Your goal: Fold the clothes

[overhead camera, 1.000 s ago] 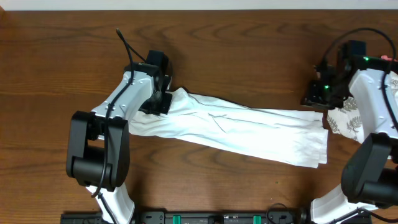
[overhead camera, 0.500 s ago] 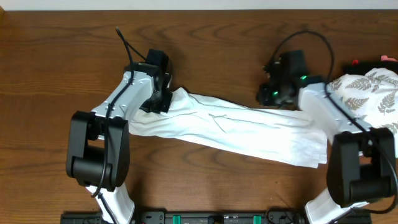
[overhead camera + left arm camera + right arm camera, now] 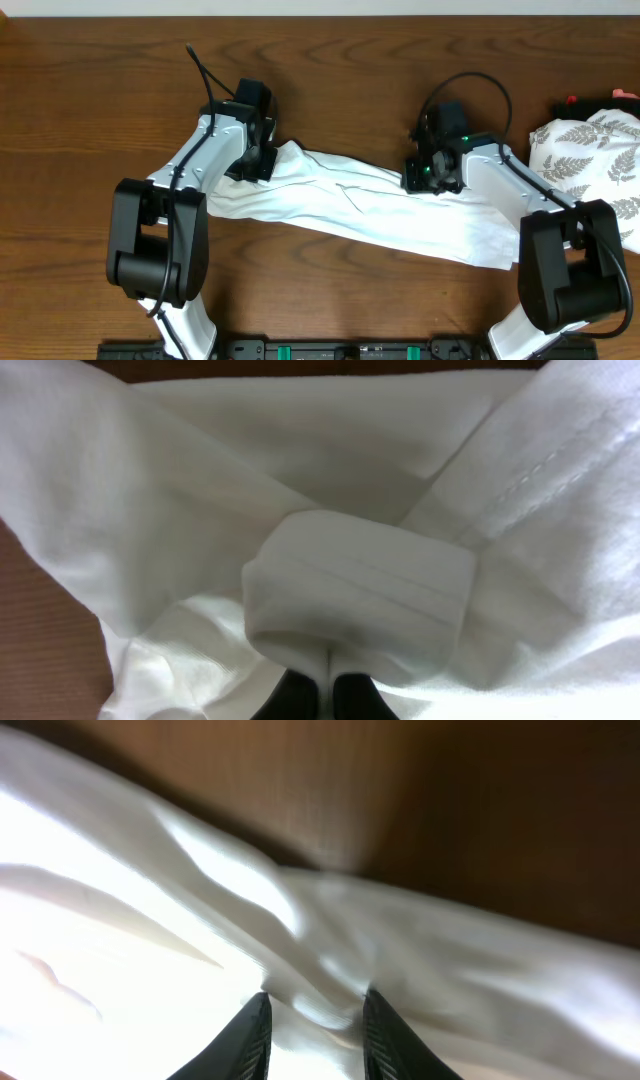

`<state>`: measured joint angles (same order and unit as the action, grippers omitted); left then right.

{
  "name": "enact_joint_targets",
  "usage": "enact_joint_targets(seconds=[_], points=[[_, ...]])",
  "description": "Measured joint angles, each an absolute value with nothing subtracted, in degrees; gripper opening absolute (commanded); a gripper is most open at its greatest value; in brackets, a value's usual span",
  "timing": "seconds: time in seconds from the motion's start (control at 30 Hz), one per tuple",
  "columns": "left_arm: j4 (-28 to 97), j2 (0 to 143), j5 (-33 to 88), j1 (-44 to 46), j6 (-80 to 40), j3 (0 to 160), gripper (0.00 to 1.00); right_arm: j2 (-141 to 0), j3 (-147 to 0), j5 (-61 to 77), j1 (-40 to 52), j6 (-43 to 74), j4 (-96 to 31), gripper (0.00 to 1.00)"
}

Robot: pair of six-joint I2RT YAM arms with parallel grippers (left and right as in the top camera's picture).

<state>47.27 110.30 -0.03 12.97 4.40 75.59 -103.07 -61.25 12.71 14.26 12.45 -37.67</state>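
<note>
The clothes (image 3: 380,215) are a white T-shirt lying as a long band across the wooden table (image 3: 100,100), running from upper left to lower right. My left gripper (image 3: 262,160) is shut on the band's left end. In the left wrist view a thick folded wad of cloth (image 3: 360,590) bulges just past the pinching fingers (image 3: 331,695). My right gripper (image 3: 425,180) sits on the band's upper edge, right of the middle. Its jaws (image 3: 315,1020) stand apart astride a raised ridge of white cloth (image 3: 330,1000). No chest graphic shows.
A white cloth with a grey fern print (image 3: 595,160) lies at the right edge of the table. A small red thing (image 3: 572,102) sits behind it. Both arm bases stand at the front edge.
My right arm has swung left from the shirt's far right end to its upper edge near the middle, jaws narrowing a little. The left arm has not moved.
</note>
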Motion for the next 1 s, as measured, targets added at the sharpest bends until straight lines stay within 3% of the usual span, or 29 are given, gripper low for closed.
enact_joint_targets(seconds=[0.33,0.5,0.83,1.0], points=[[47.27,110.30,-0.03,12.97,4.27,75.59,0.06,-103.07,-61.10,15.88,15.99,12.45,-49.89,0.30],[47.27,110.30,-0.03,12.97,4.27,75.59,0.06,-103.07,-61.10,16.19,16.01,12.23,-51.59,0.17],[47.22,110.30,-0.03,12.97,4.27,75.59,0.06,-101.78,-64.29,15.25,15.53,12.14,-49.98,0.19],[47.11,110.30,-0.03,12.97,4.16,75.59,0.06,-96.25,-68.29,7.66,12.82,12.84,-46.59,0.18]])
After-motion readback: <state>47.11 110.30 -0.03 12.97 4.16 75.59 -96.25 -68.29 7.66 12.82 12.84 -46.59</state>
